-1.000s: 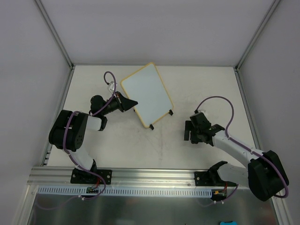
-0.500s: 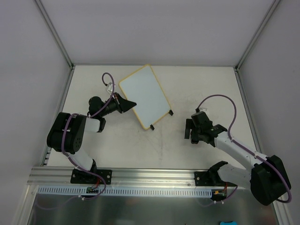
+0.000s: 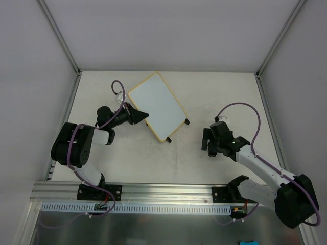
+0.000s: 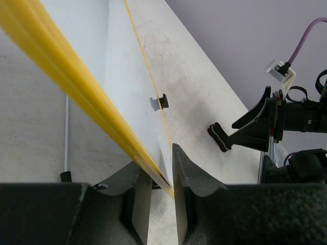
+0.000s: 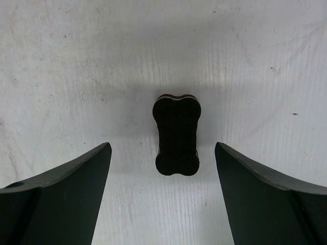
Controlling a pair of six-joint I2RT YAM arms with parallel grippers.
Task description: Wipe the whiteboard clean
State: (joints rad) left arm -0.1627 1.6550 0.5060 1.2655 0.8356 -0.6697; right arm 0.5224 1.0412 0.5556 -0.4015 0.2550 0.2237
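Observation:
The whiteboard (image 3: 156,104), white with a yellow-tan rim and two black feet, lies angled at the table's back middle; I see no marks on its face. My left gripper (image 3: 145,115) is slightly open at its left rim. In the left wrist view the fingers (image 4: 190,178) stand slightly apart at the yellow rim (image 4: 76,81). A small black eraser (image 5: 177,136) lies on the table between the open fingers of my right gripper (image 5: 162,148), untouched. In the top view the right gripper (image 3: 208,143) covers it. The eraser also shows in the left wrist view (image 4: 219,137).
White enclosure walls with metal corner posts (image 3: 59,35) surround the table. An aluminium rail (image 3: 153,191) with both arm bases runs along the near edge. Purple cables (image 3: 240,109) loop above each wrist.
The left gripper has begun to open, and the whiteboard's far end has swung a little to the left. The right forearm has swung slightly right, while its gripper stays open over the eraser.

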